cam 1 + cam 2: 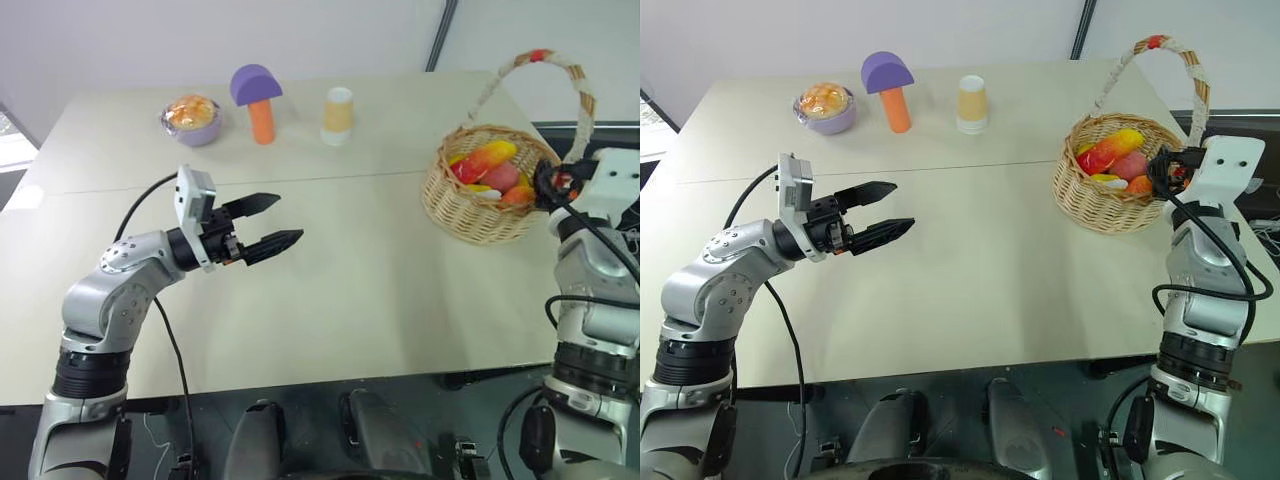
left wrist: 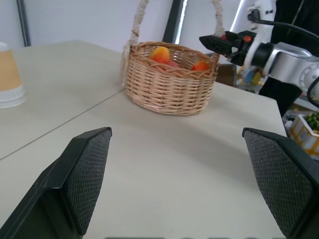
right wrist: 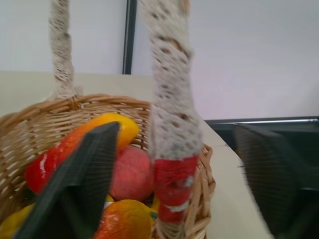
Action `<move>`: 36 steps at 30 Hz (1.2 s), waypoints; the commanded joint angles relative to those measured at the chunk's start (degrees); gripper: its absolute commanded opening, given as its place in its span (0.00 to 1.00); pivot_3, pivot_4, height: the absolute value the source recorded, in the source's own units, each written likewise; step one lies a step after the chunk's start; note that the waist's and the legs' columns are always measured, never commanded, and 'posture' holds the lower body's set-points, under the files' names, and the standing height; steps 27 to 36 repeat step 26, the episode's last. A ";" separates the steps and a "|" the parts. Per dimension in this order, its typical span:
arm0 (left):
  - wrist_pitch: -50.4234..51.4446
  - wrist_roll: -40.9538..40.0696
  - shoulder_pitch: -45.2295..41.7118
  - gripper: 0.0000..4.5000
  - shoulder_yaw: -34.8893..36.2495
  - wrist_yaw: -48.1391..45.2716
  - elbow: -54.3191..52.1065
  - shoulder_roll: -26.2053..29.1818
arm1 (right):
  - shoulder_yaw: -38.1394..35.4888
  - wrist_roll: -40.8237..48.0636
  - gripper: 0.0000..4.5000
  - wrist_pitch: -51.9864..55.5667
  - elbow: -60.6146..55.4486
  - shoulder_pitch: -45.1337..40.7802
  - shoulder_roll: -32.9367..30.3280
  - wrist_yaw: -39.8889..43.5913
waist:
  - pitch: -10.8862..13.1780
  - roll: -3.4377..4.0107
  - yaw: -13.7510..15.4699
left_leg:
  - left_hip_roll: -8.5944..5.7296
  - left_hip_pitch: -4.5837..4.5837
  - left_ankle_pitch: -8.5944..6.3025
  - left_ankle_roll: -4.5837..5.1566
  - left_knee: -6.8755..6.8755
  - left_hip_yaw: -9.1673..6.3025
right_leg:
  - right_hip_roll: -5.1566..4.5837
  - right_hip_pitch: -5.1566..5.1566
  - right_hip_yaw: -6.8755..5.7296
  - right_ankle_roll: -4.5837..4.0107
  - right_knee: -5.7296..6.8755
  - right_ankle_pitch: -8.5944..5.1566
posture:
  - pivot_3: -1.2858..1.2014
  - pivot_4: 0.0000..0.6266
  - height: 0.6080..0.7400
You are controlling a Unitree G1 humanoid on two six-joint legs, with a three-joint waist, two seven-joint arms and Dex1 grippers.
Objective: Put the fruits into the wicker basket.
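Several fruits (image 1: 1118, 152) lie half-hidden, perhaps four, in the wicker basket (image 1: 1095, 200); both hands' fingers spread apart.

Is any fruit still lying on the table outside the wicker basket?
No: the fruits all sit inside the wicker basket, and the table carries just a purple bowl, a mushroom toy and a paper cup.

Bright even light, soft faint shadows; right wrist view blurred, close handle (image 3: 172, 114) unsharp.
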 commanded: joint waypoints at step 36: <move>-7.30 11.90 16.30 1.00 12.33 12.55 0.78 2.91 | 24.30 8.62 0.86 -3.74 -8.66 6.53 0.10 28.53 | -0.01 -0.06 1.35 | 0.02 -0.03 -0.01 0.00 0.07 0.03 | -0.14 0.04 -0.07 0.04 -0.08 -0.02 | 0.52 0.24 1.00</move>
